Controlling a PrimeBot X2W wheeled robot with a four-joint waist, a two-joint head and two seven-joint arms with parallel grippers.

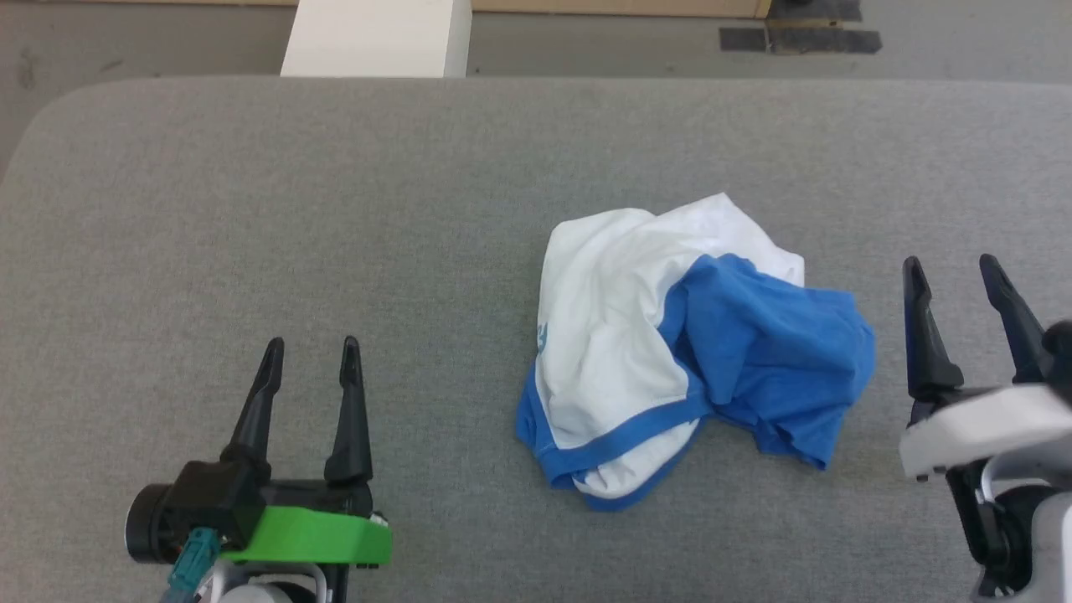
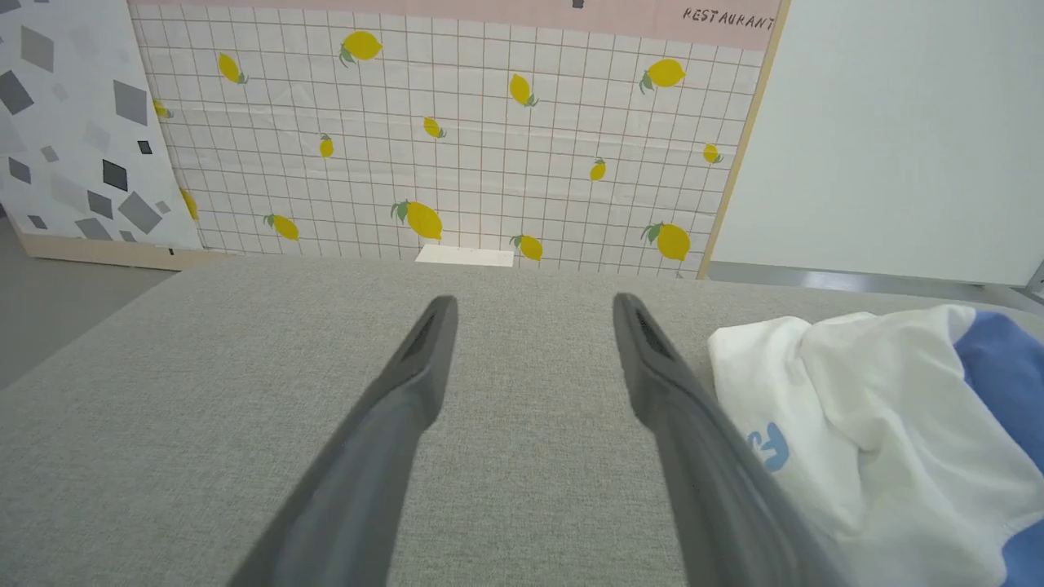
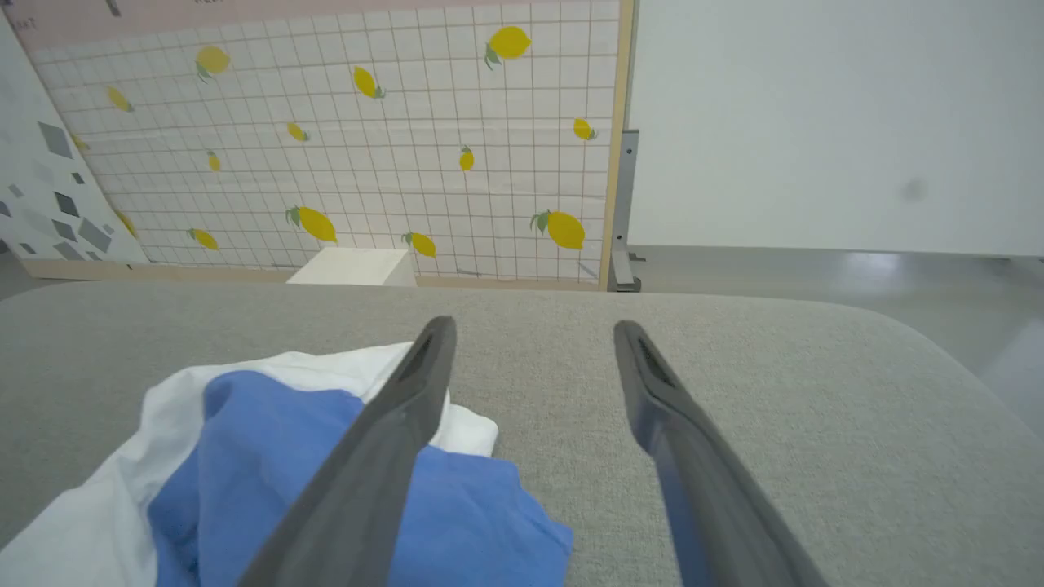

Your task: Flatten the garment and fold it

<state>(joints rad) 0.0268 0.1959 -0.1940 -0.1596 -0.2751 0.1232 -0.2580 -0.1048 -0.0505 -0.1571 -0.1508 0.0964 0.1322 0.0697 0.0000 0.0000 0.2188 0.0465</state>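
1. Grey fabric table [image 1: 251,209] with rounded far corners; a white box [image 1: 377,38] and a lemon-print panel [image 2: 457,139] stand beyond it.
2. Garment [image 1: 636,335] lies crumpled right of centre, with blue cloth bunched on its right.
3. Left gripper [image 1: 313,341]: fingers spread, empty, well left of garment.
4. Right gripper [image 1: 950,260]: fingers spread, empty, just beside the blue bunch.

The word "RESTAURANT" stands in dark, hand-drawn capitals on the pink band [image 2: 489,10] along the top of the lemon-patterned wall panel [image 2: 457,163], near its right end in the left wrist view. In the right wrist view a few dark letter ends sit at the far left of that band, too cut off to read. The T-shirt [image 2: 881,408] carries a small blue print [image 2: 768,447] whose shape cannot be made out as letters.
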